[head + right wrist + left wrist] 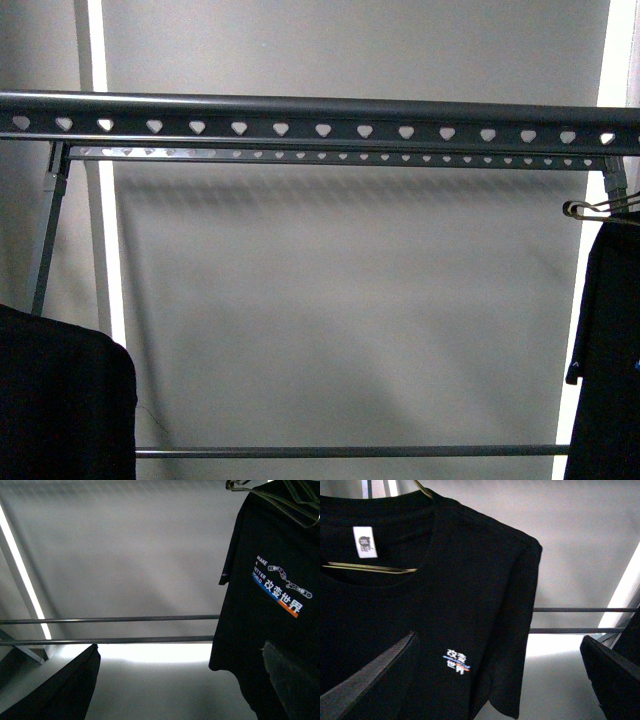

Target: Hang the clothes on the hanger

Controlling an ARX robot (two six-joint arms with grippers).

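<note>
Hanging at 3 o'clock in the front view: the black T-shirt (610,340) on a bronze wire hanger (600,210), below the heart-punched top rail of the grey rack (320,128).
Its "MAKE A BETTER WORLD" print shows in the right wrist view, where the right gripper (180,646) has its fingers spread with nothing between them. The left gripper (497,639) is spread as well, pinching nothing, before a second black T-shirt (445,605) with a small chest print on a bronze coat hanger (370,568); that shirt sits at 8 o'clock in the front view.
</note>
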